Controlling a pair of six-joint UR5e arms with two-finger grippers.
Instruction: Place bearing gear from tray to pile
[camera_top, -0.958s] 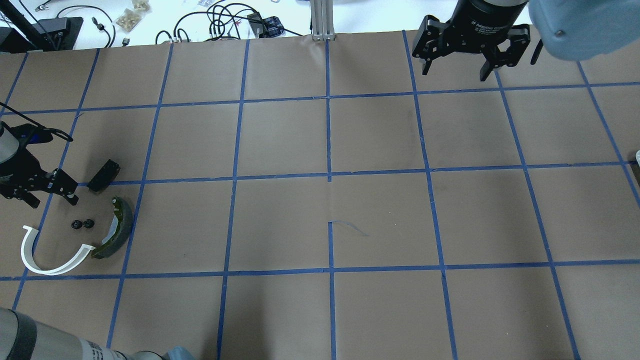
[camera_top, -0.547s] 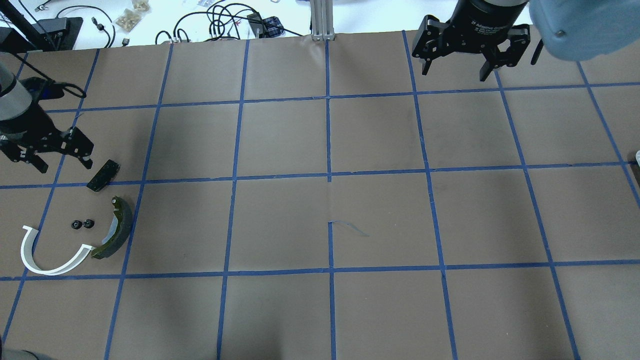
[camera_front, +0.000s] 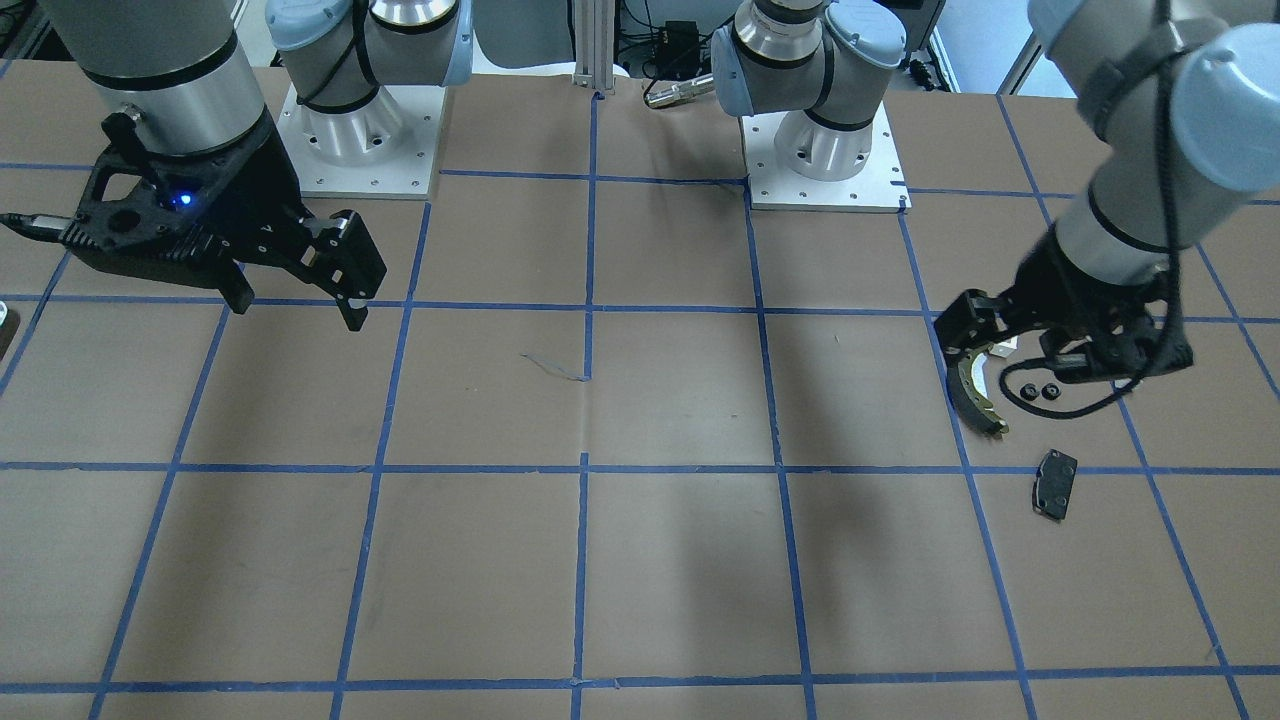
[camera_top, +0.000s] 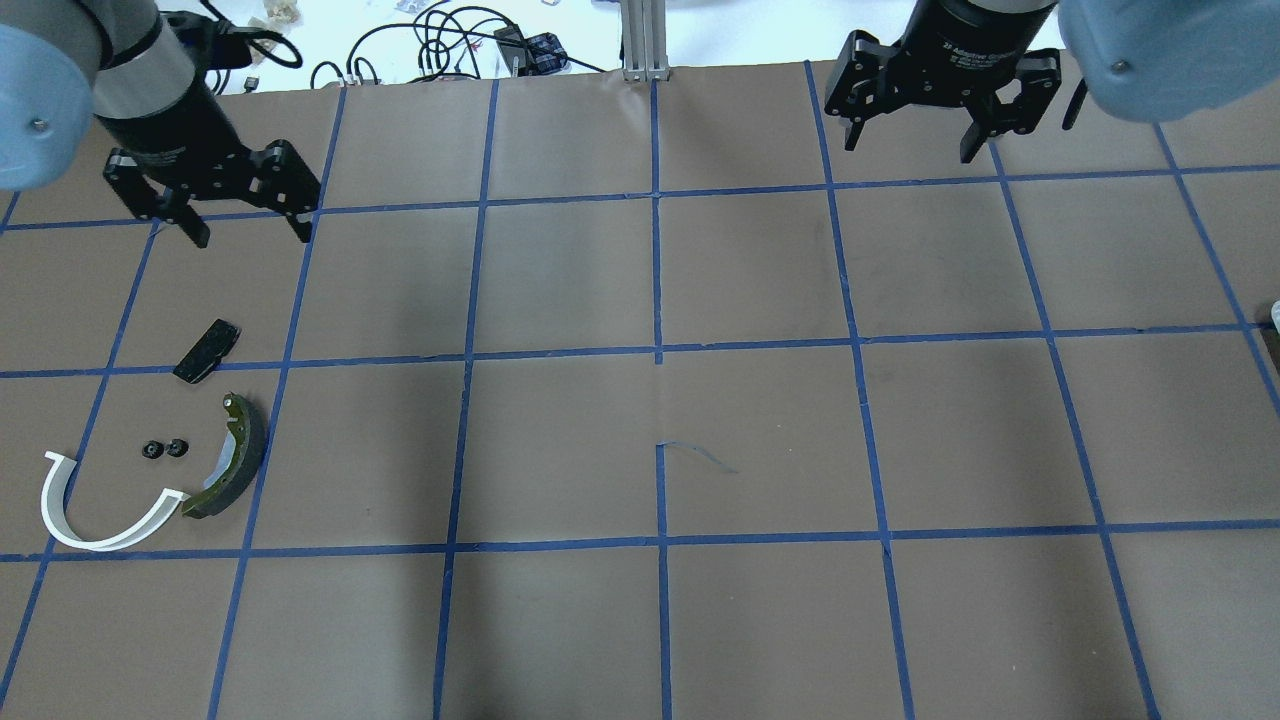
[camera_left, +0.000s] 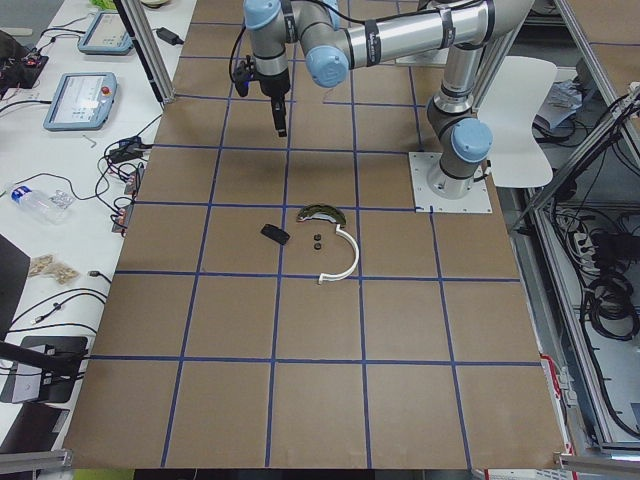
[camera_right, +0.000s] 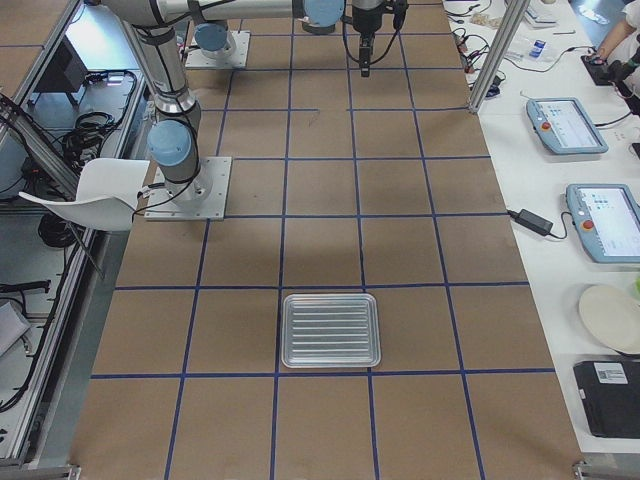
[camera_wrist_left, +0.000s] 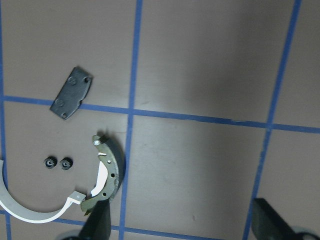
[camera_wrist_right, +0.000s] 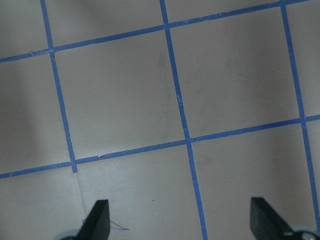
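Silver arms (camera_left: 400, 35) bear pale-blue caps (camera_top: 1150, 50), black left end effector (camera_top: 252, 235), right end effector (camera_top: 908, 148).

the light is even, diffuse and from above, so the brown paper table (camera_top: 560, 280) reads mid-bright in every view, with only wide, soft-edged shadows under the arms and no hard outlines. the white bench (camera_top: 400, 30) beyond its far edge is blown out in the overhead view, and the metal tray (camera_right: 330, 330) shines pale in the right-side view. both wrist views are dimmer and slightly soft, with grey shade falling across the paper, and the left gripper (camera_wrist_left: 182, 220) and right gripper (camera_wrist_right: 181, 217) show only as out-of-focus dark tips at the bottom edge.
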